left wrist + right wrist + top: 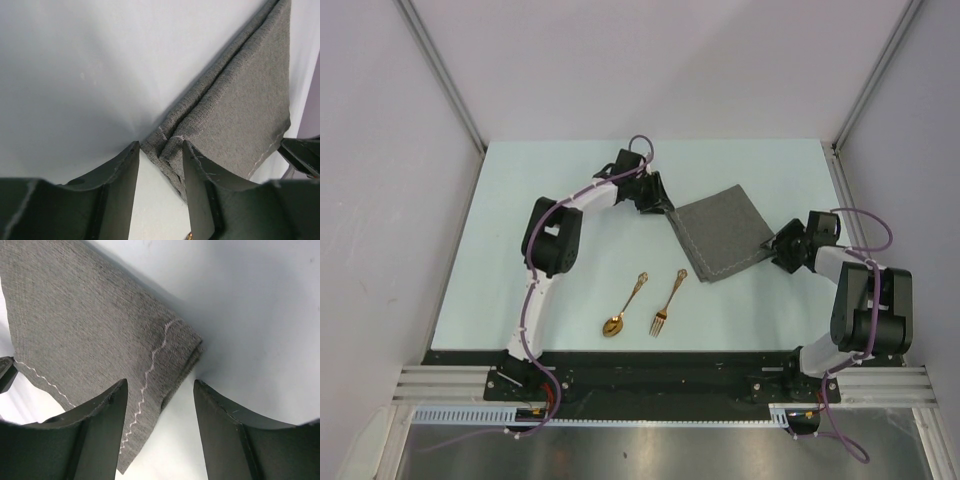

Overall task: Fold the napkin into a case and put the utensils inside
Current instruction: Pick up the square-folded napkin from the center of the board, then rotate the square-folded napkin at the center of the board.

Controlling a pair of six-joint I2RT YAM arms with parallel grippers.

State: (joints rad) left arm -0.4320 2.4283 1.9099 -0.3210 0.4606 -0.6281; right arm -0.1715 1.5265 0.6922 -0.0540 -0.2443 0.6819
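The dark grey napkin lies folded in layers on the pale table, right of centre. My left gripper is open at its left corner; in the left wrist view the layered corner of the napkin sits between the spread fingers of the left gripper, close to the right finger. My right gripper is open at the opposite corner; in the right wrist view that corner of the napkin lies between the fingers of the right gripper. The gold spoon and gold fork lie side by side nearer the front.
The table's front edge runs just below the utensils, with a black rail and both arm bases in front of it. Grey walls close in the left, right and back sides. The right gripper's tip shows at the right edge of the left wrist view.
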